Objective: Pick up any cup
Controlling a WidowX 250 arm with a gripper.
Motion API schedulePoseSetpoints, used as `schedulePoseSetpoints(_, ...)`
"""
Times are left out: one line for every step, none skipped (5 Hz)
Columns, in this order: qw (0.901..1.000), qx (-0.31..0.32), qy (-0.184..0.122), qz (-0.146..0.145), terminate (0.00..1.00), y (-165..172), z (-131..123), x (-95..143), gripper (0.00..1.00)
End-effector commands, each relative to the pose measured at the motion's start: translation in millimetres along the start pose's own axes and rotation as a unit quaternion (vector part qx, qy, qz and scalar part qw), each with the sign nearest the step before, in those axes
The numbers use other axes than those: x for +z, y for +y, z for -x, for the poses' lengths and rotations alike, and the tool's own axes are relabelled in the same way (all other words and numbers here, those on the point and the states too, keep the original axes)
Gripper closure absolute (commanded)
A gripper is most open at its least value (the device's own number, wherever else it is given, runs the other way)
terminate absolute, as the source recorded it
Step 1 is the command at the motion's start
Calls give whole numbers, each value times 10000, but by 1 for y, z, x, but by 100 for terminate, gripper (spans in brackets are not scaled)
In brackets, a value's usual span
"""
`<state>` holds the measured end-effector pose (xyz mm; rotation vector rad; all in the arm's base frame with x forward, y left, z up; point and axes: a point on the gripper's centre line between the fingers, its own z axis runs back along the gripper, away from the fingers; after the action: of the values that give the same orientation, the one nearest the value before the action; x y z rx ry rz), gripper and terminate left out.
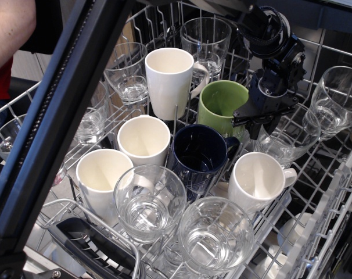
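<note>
Wire dish rack [338, 192] held mugs and glasses; toward its far right, the gripper [258, 119] touched the green cup [221, 104], its grasp impossible to tell.

Bright overhead light; glare on glasses [150, 212]; sharp

A single view looks steeply down from the front at close range onto the rack [333, 192], past a dark bar [54, 122] crossing its left side.
</note>
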<state>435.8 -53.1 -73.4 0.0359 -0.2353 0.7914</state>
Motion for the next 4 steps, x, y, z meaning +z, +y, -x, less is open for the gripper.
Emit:
schedulePoseSetpoints(9992,108,-10,382,0,-19,-13,36,100)
schedulePoseSetpoints(9983,188,230,502,0,-20,-10,59,100)
schedulePoseSetpoints(9961,298,429,712,0,-23,-15,86,100)
schedulePoseSetpoints(9940,359,643,815,0,-23,-20,106,100)
